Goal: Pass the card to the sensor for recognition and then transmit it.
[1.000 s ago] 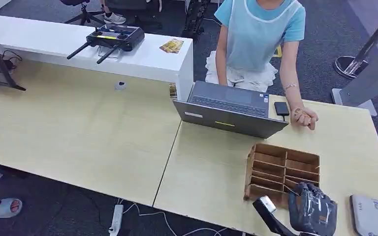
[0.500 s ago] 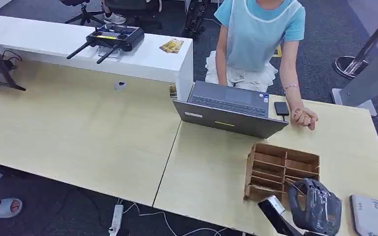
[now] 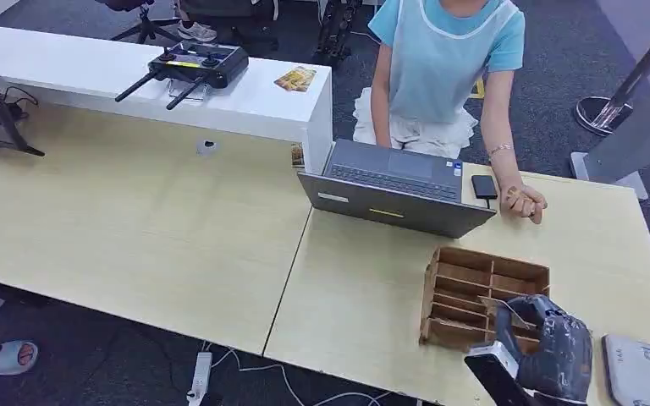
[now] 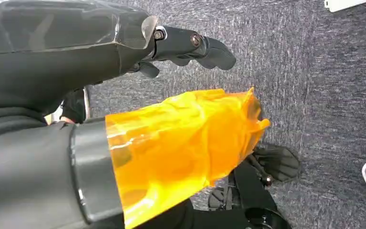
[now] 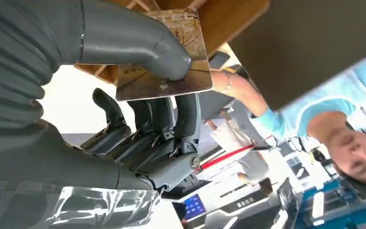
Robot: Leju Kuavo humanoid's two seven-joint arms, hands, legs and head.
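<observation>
Head view: right hand (image 3: pixel 556 355) above near edge of counter (image 3: pixel 364 288), just beside wooden slotted rack (image 3: pixel 482 296), card (image 3: pixel 508 313) pinched at rack's near side; white sensor box (image 3: pixel 635 370) to its right, laptop (image 3: pixel 398 190) beyond — person (image 3: pixel 448 68) seated behind.

Left wrist view: left hand (image 4: pixel 124 57) over grey carpet (image 4: pixel 314 86), fingers (image 4: pixel 195 45) apart, holding nothing.

Right wrist view: thumb (image 5: pixel 138 47) presses card (image 5: pixel 171 62) against fingers (image 5: pixel 186 114) — grip firm.

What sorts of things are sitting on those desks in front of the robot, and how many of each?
Laptop: 1
Phone: 1
Wooden card rack: 1
Grey sensor box: 1
Remote controller with antennas: 1
Yellow packet: 1
Card, pinched in the robot's right hand over the rack: 1
Monitor: 1
Total: 8
</observation>
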